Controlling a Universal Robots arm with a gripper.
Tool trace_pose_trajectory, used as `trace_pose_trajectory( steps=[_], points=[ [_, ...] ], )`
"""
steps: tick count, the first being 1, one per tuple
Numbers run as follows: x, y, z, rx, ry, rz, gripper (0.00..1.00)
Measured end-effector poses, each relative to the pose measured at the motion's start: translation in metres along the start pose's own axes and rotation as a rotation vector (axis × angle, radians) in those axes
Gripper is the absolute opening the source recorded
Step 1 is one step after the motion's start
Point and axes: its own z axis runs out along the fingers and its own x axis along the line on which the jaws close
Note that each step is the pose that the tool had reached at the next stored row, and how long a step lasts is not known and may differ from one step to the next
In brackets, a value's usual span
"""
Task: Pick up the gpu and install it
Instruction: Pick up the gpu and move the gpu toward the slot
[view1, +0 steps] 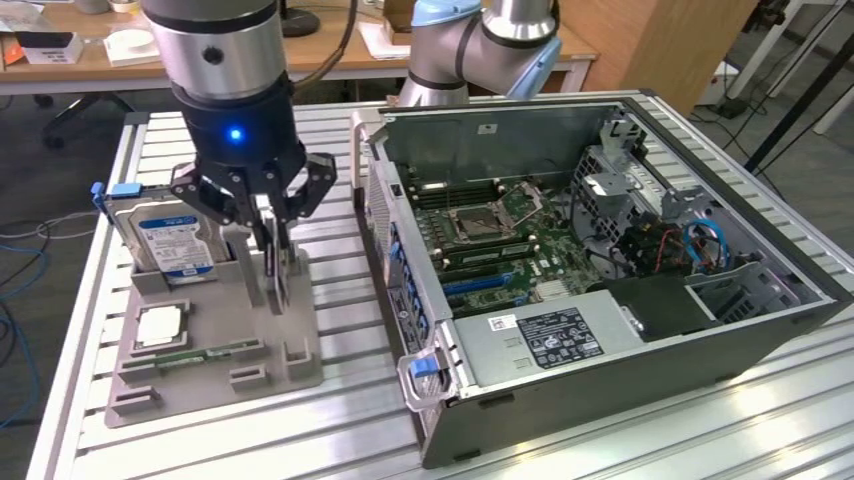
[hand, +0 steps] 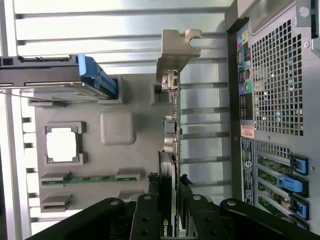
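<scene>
Wrist view looked straight down the gripper (hand: 170, 184), and its two fingers (hand: 150, 200) were clamped on the graphics card (hand: 172, 145), one on each flat face. The card stood on its edge between them, with its metal end bracket (hand: 176, 50) at the end farthest from the gripper. It looked lifted out of its slot, held above the grey parts tray (hand: 117, 165) directly under the gripper. In the exterior view the arm hung upright over the tray. The hard drive (view1: 167, 235) stood just beside the gripper on the exterior view's left, and the open computer case (view1: 747, 330) lay near it on the exterior view's right. A processor chip (hand: 62, 145) and a memory stick (hand: 90, 179) lay on the tray to the hard drive's side of the gripper. By my judgement the step in hand was the pick-up: the grasp was made, and the install into the board (view1: 494, 240) inside the case was not yet begun. Seating the card in the board would call for a straight push in line with the slot, with no twist. The card is thin, so a skewed push could jam it against the slot walls or let it pivot between the fingers.
</scene>
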Motion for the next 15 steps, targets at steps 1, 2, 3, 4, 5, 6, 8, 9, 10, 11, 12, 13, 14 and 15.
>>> trace_pose_trajectory(
  steps=[1,2,3,4,5,6,8,9,10,11,12,13,14,15],
  points=[
    [0.000,0.0001,-0.0021,0.0001,0.0006,0.000,0.26],
    [0.000,0.0002,-0.0042,0.0001,0.0012,0.000,0.26],
    [0.000,0.0003,-0.0061,0.0002,0.0017,0.000,0.26],
    [0.000,0.0004,-0.0081,0.0002,0.0022,0.000,0.26],
    [0.000,0.0005,-0.0101,0.0003,0.0028,0.000,0.26],
    [0.000,0.0006,-0.0121,0.0003,0.0033,0.000,0.26],
    [0.000,0.0007,-0.0155,0.0003,0.0043,0.000,0.26],
    [0.000,0.0008,-0.0174,0.0004,0.0049,0.000,0.26],
    [0.000,0.0009,-0.0191,0.0004,0.0053,0.000,0.26],
    [-0.001,0.0009,-0.0208,0.0005,0.0058,0.000,0.26],
    [-0.001,0.0010,-0.0223,0.0005,0.0062,0.000,0.26],
    [-0.001,0.0011,-0.0241,0.0005,0.0067,0.000,0.26],
    [-0.001,0.0012,-0.0258,0.0005,0.0072,0.000,0.26],
    [-0.001,0.0012,-0.0277,0.0007,0.0078,0.000,0.26]
  ],
)
